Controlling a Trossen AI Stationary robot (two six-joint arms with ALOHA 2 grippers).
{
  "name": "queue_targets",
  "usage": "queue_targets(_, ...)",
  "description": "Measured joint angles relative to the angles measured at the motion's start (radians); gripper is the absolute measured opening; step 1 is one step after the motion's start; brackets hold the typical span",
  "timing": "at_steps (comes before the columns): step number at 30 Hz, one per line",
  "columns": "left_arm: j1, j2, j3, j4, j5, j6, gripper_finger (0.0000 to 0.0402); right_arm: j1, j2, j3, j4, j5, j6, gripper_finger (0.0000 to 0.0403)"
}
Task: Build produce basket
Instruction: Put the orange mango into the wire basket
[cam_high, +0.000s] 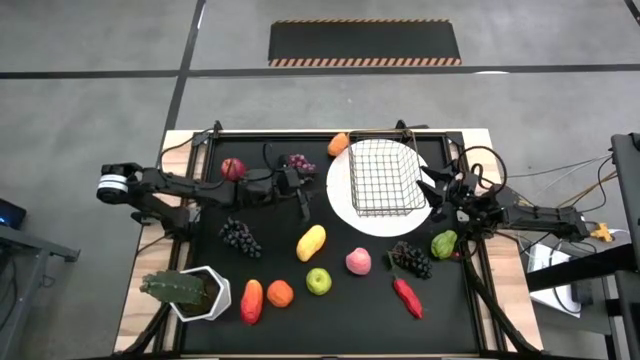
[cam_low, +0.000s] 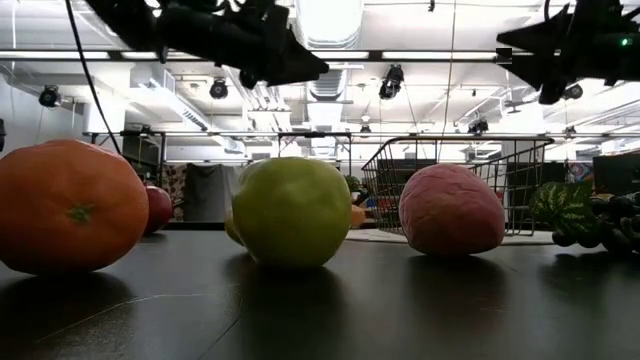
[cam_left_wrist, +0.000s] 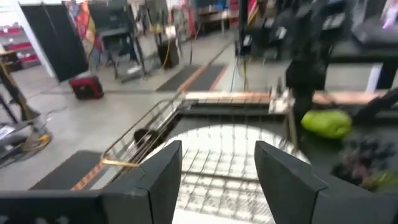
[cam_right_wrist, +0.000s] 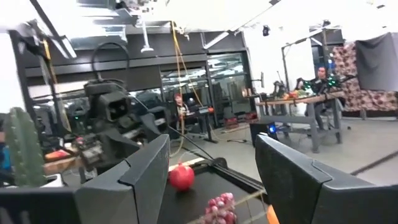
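The basket (cam_high: 385, 177), a square box of thin wire mesh with open sides, stood on a round white plate (cam_high: 345, 205) at the back of the dark worktop (cam_high: 340, 300), probably so that both arms could reach it. It looked empty. The produce lay scattered around it: a smooth green apple (cam_high: 318, 281), a matte pink peach (cam_high: 358, 261), a long yellow mango (cam_high: 311, 242), bumpy dark grapes (cam_high: 240, 237). The left hand (cam_high: 303, 203) hovered left of the basket, fingers spread, holding nothing. The right hand (cam_high: 432, 186) hung at the right side of the basket, fingers also spread and empty, near a green pepper (cam_high: 443, 244).
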Motion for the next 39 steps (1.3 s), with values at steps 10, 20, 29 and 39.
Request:
queue_targets(10,0.199,0.099,0.319,-0.534,0.047,0.005,0.0185,0.0,0.099,0.152,-0.172,0.0,-0.001,0.0224)
queue_targets(20,0.408,0.382,0.586,-0.745,0.234,0.076,0.0187,0.0,0.188,0.199,-0.187,0.002,-0.01,0.0224)
queue_targets(29,0.461,0.499,0.666,-0.736,0.234,0.09,0.0289,-0.001,0.196,0.198,-0.204,0.009,0.0,0.0224)
queue_targets(39,0.468,0.626,0.708,-0.632,0.292,0.185,0.0327,0.0,0.197,0.198,-0.216,0.03,0.0,0.0224)
